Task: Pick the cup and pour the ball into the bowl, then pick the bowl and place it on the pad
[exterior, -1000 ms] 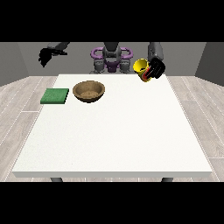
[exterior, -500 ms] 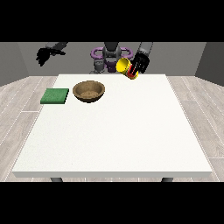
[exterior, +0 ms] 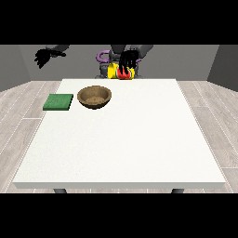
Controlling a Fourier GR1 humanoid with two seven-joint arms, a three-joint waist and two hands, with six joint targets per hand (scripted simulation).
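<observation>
The hand at the view's right [exterior: 127, 62] is held above the far edge of the large white table [exterior: 125, 139], in front of the robot's torso. Its black fingers are curled round a yellow cup with a red part [exterior: 120, 72], which lies tipped on its side in the grasp, the yellow body pointing toward the view's left. The ball cannot be made out on its own. The cup hangs up and to the right of a round brown wooden bowl [exterior: 94, 97], well apart from it and not over its opening. The bowl stands upright on the table's far left part, and what lies inside it cannot be told. Just beside the bowl, toward the view's left, a flat green square pad [exterior: 58, 102] lies near the table's edge, not touching the bowl. The hand at the view's left [exterior: 44, 56] is raised off to the side beyond the table, its fingers loosely spread and holding nothing.
</observation>
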